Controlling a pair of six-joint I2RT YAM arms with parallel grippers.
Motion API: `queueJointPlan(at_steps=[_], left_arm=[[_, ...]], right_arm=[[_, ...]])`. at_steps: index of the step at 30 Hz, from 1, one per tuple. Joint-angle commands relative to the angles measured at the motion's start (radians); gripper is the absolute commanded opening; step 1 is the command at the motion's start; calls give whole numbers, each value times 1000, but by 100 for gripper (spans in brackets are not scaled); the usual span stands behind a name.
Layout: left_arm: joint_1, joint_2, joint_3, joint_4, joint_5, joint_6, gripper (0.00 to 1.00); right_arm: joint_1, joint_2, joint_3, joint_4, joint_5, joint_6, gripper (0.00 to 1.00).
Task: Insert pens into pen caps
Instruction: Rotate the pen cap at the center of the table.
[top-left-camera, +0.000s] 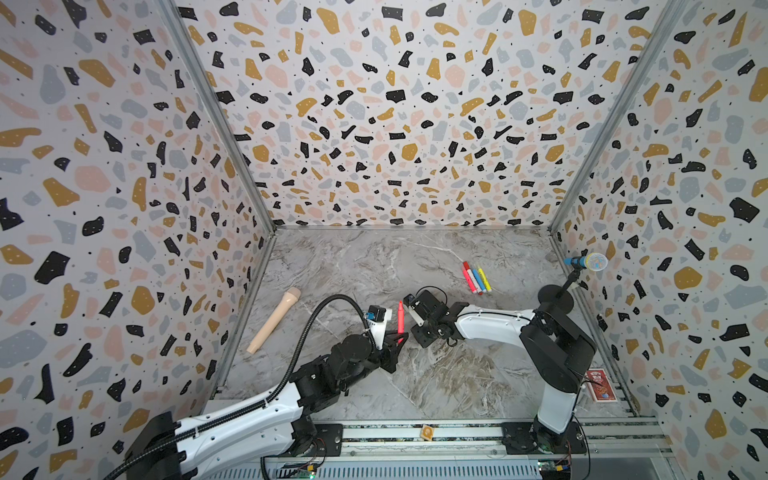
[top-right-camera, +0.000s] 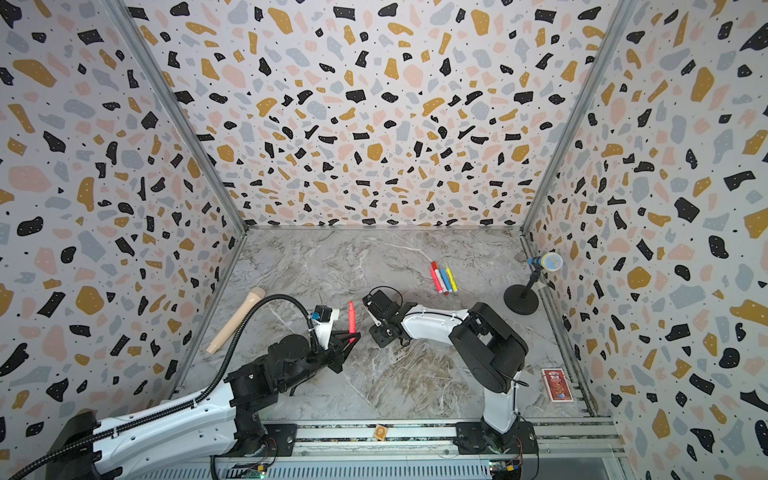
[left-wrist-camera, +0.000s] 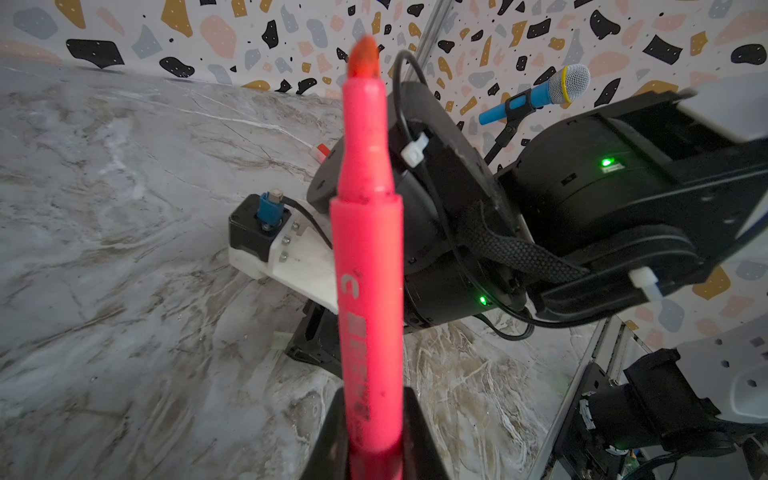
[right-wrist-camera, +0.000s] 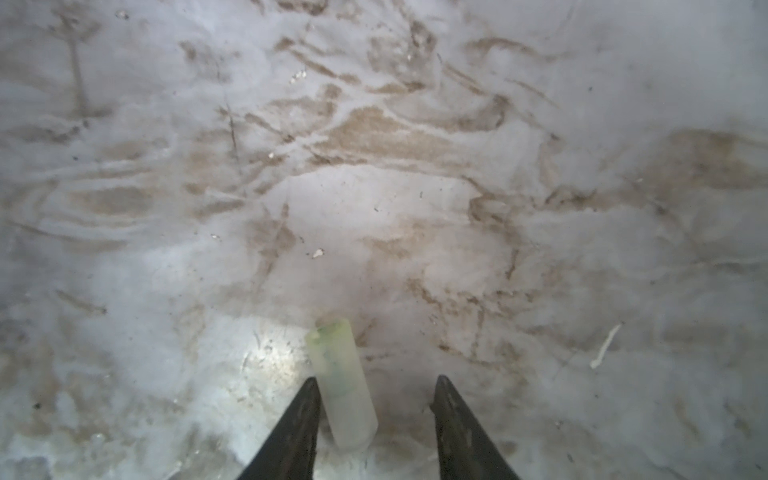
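My left gripper (top-left-camera: 399, 338) (top-right-camera: 351, 337) is shut on the lower end of a neon pink pen (top-left-camera: 400, 318) (left-wrist-camera: 370, 270). The pen stands upright and its orange-pink tip is bare. Just right of it, my right gripper (top-left-camera: 422, 334) (right-wrist-camera: 377, 379) points down at the marble table, open. A pale translucent pen cap (right-wrist-camera: 343, 386) lies on the table between its fingers, close against one of them and apart from the other. Several more pens (top-left-camera: 476, 278) (top-right-camera: 442, 279) lie side by side at the back right: pink, white with red ends, blue and yellow.
A beige microphone-shaped stick (top-left-camera: 274, 320) lies near the left wall. A blue microphone (top-left-camera: 586, 262) on a black round stand (top-left-camera: 555, 297) is by the right wall. A red card box (top-left-camera: 600, 386) lies at the front right, an orange-tan tag (top-left-camera: 427, 433) on the front rail.
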Motion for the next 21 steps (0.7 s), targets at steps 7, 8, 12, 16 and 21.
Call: queueJointPlan(at_steps=[7,8,12,16,21], left_arm=[[-3,0,5,26,-11,-2,0],[-3,1,6,25,-11,-2,0],[-3,-1,10,19,-13,-2,0],[-2,-9,12,15,-18,-2,0],[-2,-19,14,3,-25,-2,0]], right_arm=[[-39,-32,-76,-65,27,-9,45],[-47,-29,-74,-61,18,-9,45],[-54,-16,-51,-53,-3,-13,45],[-54,10,-17,-49,-22,-11,45],[-54,56,36,-59,-35,-13,45]])
